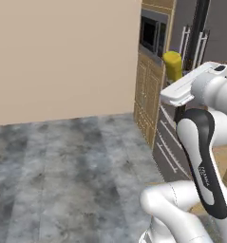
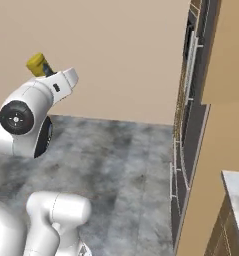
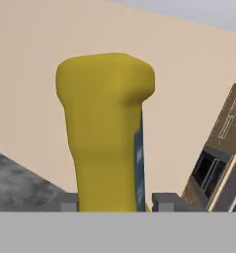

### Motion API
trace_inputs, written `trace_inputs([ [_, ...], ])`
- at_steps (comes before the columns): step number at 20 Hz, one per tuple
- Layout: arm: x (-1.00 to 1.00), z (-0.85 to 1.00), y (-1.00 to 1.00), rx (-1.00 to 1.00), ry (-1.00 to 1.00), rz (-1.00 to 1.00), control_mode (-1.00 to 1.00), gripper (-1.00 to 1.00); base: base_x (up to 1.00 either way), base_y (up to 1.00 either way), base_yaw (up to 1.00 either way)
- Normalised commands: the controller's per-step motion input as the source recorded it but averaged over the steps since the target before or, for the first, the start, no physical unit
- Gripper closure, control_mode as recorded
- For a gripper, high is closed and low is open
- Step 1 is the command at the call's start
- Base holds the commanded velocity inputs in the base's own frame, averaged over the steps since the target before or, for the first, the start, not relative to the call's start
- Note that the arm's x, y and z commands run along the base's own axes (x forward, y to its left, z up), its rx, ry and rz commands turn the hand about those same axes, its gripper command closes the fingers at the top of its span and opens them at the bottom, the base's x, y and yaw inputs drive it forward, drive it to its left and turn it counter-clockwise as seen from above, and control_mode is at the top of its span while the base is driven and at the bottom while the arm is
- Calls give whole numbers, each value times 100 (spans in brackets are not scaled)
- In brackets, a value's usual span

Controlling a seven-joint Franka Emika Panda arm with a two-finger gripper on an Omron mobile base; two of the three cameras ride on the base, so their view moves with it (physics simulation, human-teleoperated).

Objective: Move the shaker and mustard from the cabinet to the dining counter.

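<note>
One item in transit: mustard clamped between gripper fingertips, jaws partly closed on bottle, held aloft, upper centre-right of left base view. Carry step, judged. Next: find dining counter, lower bottle upright, release.

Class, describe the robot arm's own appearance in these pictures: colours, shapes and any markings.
The arm is glossy white, built of rounded tubular links with dark, nearly black joint covers. One dark cover bears small white lettering, too small to read. A round dark cap with small light dots closes a joint. The gripper has small grey, blocky fingertips.
</note>
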Motion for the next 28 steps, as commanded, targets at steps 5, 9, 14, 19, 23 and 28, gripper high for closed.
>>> trace_inputs([
  [5,0,0,0,0,0,0,100,100,-5,15,100],
  [9,0,0,0,0,0,0,100,100,3,22,98],
  [14,0,0,0,0,0,0,100,100,9,21,96],
  [19,0,0,0,0,0,0,100,100,22,24,87],
  [23,0,0,0,0,0,0,100,100,58,5,33],
  [28,0,0,0,0,0,0,100,100,96,17,0],
])
